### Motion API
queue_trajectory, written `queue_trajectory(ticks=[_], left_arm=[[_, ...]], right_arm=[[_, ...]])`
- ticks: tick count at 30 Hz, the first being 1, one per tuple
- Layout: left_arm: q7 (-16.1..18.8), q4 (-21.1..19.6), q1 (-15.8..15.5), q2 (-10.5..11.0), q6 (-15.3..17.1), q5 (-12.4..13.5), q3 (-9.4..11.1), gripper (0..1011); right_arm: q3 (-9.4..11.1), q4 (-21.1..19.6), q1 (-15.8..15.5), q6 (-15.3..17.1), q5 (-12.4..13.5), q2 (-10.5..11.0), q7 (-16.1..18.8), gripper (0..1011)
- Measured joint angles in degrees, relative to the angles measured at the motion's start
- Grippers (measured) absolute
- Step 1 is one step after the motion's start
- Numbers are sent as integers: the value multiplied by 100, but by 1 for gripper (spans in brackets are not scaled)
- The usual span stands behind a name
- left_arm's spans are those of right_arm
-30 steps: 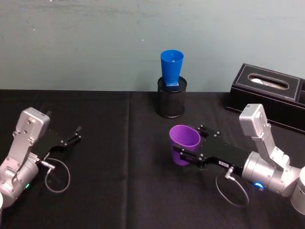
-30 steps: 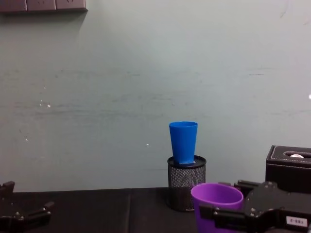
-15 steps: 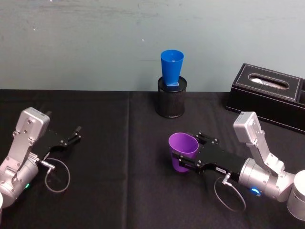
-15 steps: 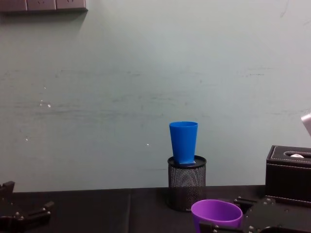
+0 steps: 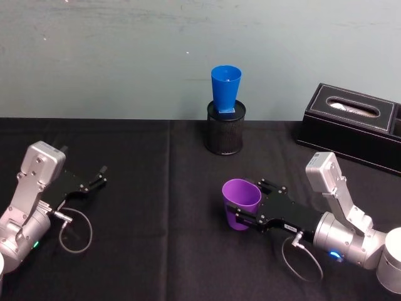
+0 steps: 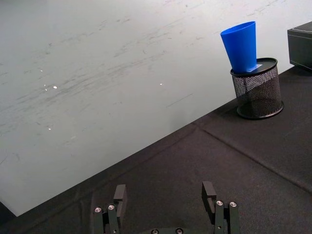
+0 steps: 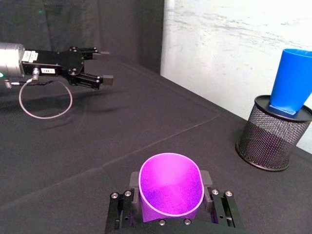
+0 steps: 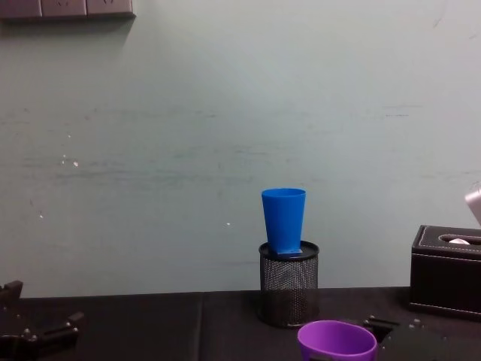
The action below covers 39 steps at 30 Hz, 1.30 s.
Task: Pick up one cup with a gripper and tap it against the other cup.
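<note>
While the black-clothed table [image 5: 156,263] spreads under everything, we see a black tissue box [image 5: 354,122] at its far right. The right gripper [image 5: 249,200] reaches in from the right, jaws clamped on either side of the purple cup [image 7: 170,190] — upright, mouth up, near the table's middle, low over the cloth; whether its base touches we cannot tell. The left gripper [image 5: 100,176] rests at the left, fingers spread, empty. Well behind, by the wall, a wire-mesh pen holder [image 5: 225,135] carries the blue cup [image 5: 225,88] — standing on its closed top, apart from the purple one.
</note>
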Motion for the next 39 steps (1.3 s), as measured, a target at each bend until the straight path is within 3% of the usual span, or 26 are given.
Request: queue_trajectory(ticks=[26,31,35,39], left_arm=[[0,0,0,0,0,0,0,1012],[0,0,0,0,0,0,0,1011],[0,0,0,0,0,0,0,1012],[0,0,0,0,0,0,0,1011]], right_arm=[[10,56,-25,-13,12,-24,12,729],[10,54,-25,-13,13,-22,11,827],[10,50,-25,-13,13,-22,11,964],[10,48,-25,-12,14,-22,11,1000]])
